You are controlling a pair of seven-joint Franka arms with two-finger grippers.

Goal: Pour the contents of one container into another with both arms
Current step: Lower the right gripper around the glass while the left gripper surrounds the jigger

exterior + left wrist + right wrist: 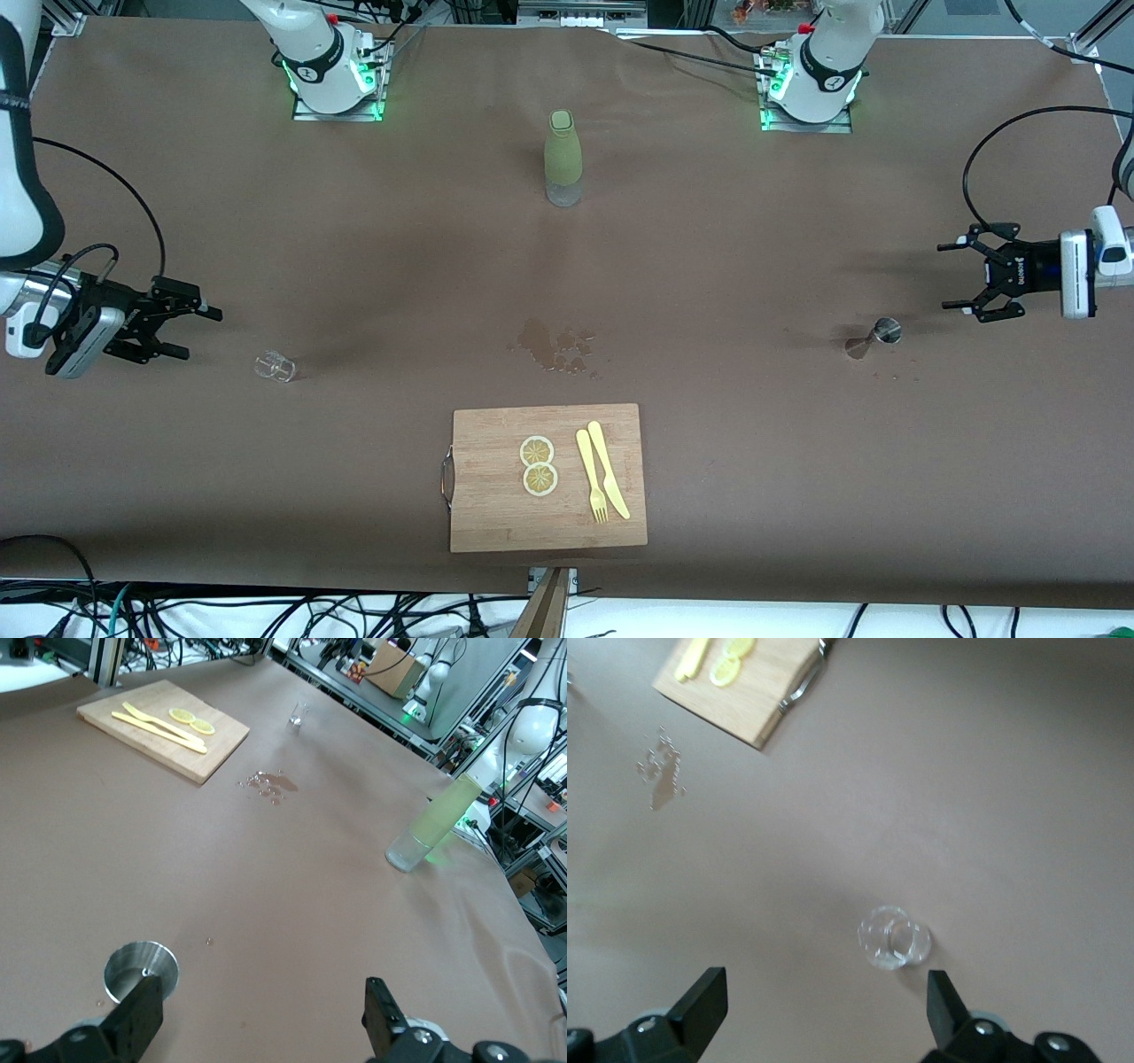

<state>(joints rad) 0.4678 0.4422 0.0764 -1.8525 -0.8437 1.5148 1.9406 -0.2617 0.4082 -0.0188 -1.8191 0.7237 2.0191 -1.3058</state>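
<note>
Landmark: rectangular bamboo cutting board [496, 496]. Both black two-finger grippers are spread wide and hold nothing: right gripper [182, 332] near the small clear glass cup [275, 365], toward the right arm's end; left gripper [961, 276] near the shiny steel hourglass jigger [874, 337], toward the left arm's end. Both arms are cut off.

I see a wooden board [505, 514] on the brown table [753, 461], at the edge nearest the front camera. Two lemon slices [538, 465] lie on the board, touching each other, with a yellow fork [591, 474] and knife [609, 468] just beside them. A wet spill [558, 346] sits on the table near the board, farther from the camera. Farther still stands a green bottle [563, 155], upright.
</note>
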